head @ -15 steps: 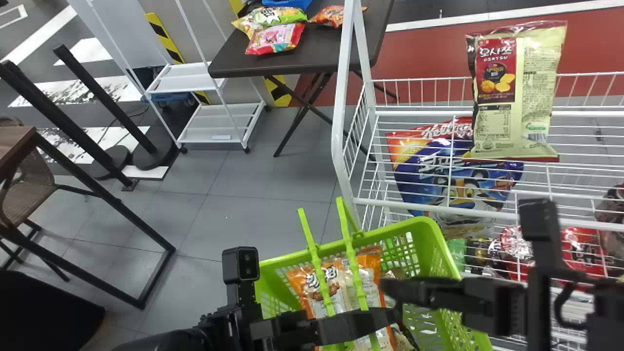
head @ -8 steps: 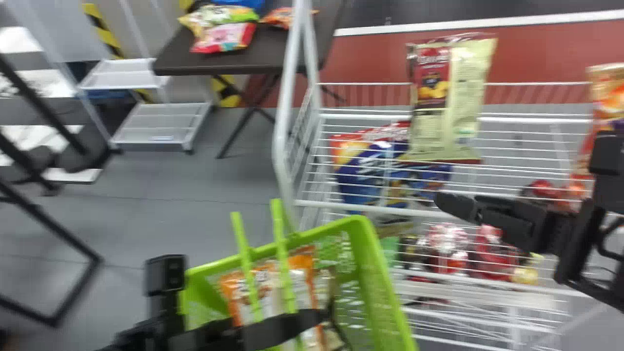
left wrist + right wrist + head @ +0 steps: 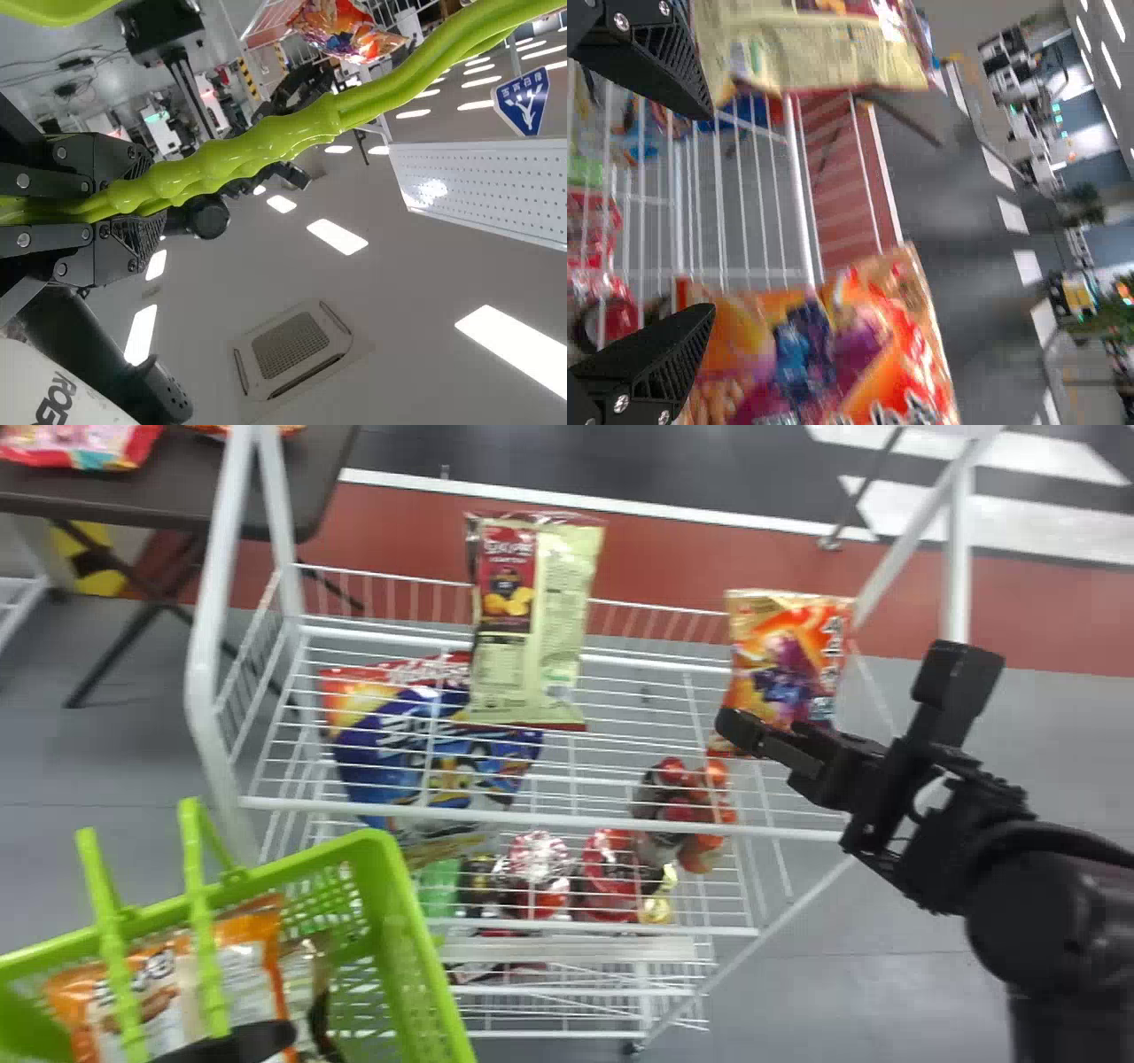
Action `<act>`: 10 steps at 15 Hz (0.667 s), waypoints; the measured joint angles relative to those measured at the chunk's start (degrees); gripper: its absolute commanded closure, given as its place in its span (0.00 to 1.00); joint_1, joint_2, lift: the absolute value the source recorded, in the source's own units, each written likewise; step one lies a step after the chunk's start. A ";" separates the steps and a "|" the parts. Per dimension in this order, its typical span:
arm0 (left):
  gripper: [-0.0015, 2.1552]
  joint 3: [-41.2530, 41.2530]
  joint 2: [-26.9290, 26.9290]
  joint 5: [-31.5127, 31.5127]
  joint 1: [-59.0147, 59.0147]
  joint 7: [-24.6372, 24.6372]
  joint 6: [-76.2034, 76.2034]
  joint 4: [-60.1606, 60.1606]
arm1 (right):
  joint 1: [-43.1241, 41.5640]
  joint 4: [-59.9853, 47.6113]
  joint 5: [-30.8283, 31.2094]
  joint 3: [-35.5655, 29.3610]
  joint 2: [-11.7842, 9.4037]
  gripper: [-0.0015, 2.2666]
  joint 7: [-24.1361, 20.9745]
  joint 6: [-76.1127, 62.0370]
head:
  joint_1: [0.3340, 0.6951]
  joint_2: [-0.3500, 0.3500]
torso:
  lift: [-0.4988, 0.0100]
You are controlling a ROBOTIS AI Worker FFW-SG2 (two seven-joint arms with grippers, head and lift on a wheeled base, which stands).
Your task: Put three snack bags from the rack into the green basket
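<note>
Standing open, with its two fingers spread well apart, the right gripper point(image 3: 764, 728) is positioned over the right part of the white wire rack point(image 3: 549, 817). An orange snack bag point(image 3: 780, 657) stands upright at the rack just beyond its fingertips, the lower part of the bag overlapped by the gripper in the head view. Whether fingers and bag touch cannot be determined.

To the left of the right gripper, well apart from it, a cream and red snack bag point(image 3: 554, 629) is likewise found upright on the rack. Farther left and lower than the gripper, a large blue bag point(image 3: 425, 757) is noted behind the wires. Below and to the left of the same gripper, red packages point(image 3: 611, 872) are visible through the wires on a lower level.

The left gripper point(image 3: 244, 1043) is closed on a green handle point(image 3: 257, 146) of the basket, which runs between its fingers in the left wrist view. The green basket point(image 3: 399, 921) lies around and beyond this gripper, near the left front of the rack. Inside, an orange and white snack bag point(image 3: 155, 983) sits under the handles, beyond the left gripper's tip; a second bag point(image 3: 306, 965) is recorded beside it, on the right. Far beyond the left gripper, a pink package point(image 3: 80, 444) rests on a dark table point(image 3: 186, 505).
</note>
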 measured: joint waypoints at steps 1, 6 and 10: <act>1.00 -0.01 0.02 0.00 0.00 0.00 0.00 0.03 | -1.28 1.83 1.81 -0.02 -0.22 0.02 -0.37 -1.00 | 1.00 0.04 | 0.98; 1.00 0.57 0.13 0.04 0.51 -0.24 -0.07 0.29 | -11.00 16.71 9.97 2.78 -0.87 0.06 -2.90 -8.85 | 1.00 0.00 | 0.98; 1.00 1.05 0.01 0.15 0.77 -0.35 -0.09 0.29 | -17.13 25.84 12.58 4.68 -0.78 0.49 -2.65 -10.72 | 1.00 0.00 | 0.98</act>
